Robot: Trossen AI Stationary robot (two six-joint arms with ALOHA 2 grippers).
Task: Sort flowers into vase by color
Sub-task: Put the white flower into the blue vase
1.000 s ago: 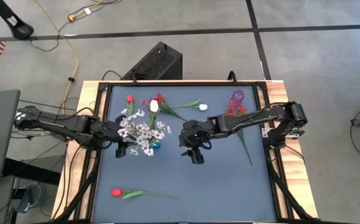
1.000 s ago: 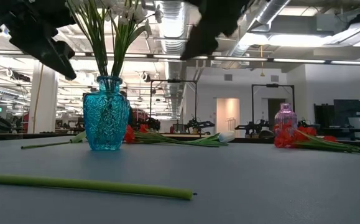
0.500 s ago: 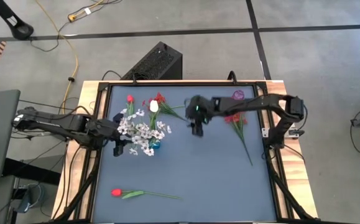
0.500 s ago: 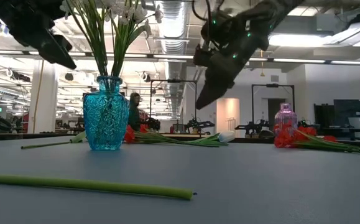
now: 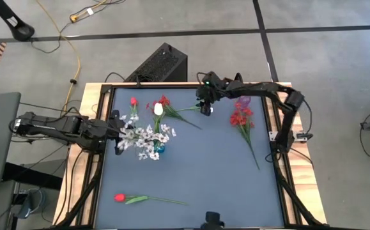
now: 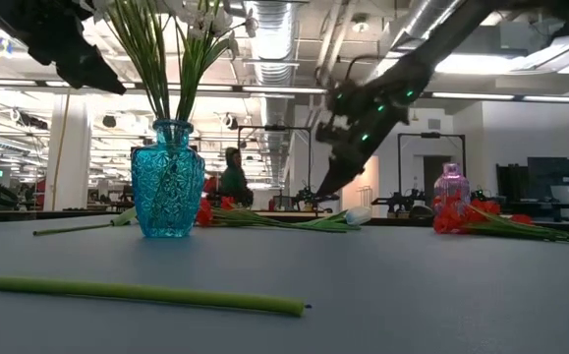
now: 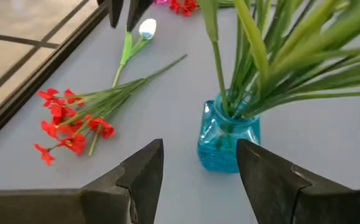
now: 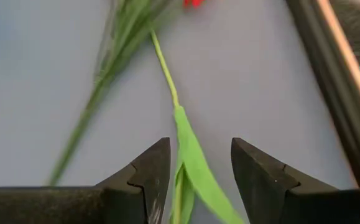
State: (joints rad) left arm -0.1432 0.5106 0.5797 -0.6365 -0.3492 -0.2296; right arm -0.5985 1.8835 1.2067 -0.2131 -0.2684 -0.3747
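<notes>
White blossom sprays stand in a blue glass vase [image 5: 158, 149] [image 6: 169, 179] at the table's middle left. My left gripper [image 5: 121, 143] [image 7: 198, 152] hovers open just left of it. At the far side lie a red tulip and a red spray [image 5: 165, 101]. My right gripper [image 5: 205, 109] [image 8: 195, 149] hangs open over the leafy stem [image 8: 188, 155] of a white tulip [image 6: 356, 214], one finger to either side and above it. A red spray [image 5: 240, 119] lies by a pink vase [image 5: 243, 99].
A red tulip [image 5: 119, 198] with a long stem [image 6: 137, 291] lies near the table's front left. The raised table frame [image 8: 329, 74] runs close beside my right gripper at the far edge. Open tabletop spreads across the middle and near right.
My right gripper has swung from the table's middle toward the far edge and come down, ending over the white tulip's stem. My left gripper has drawn back a little from the blue vase and risen slightly.
</notes>
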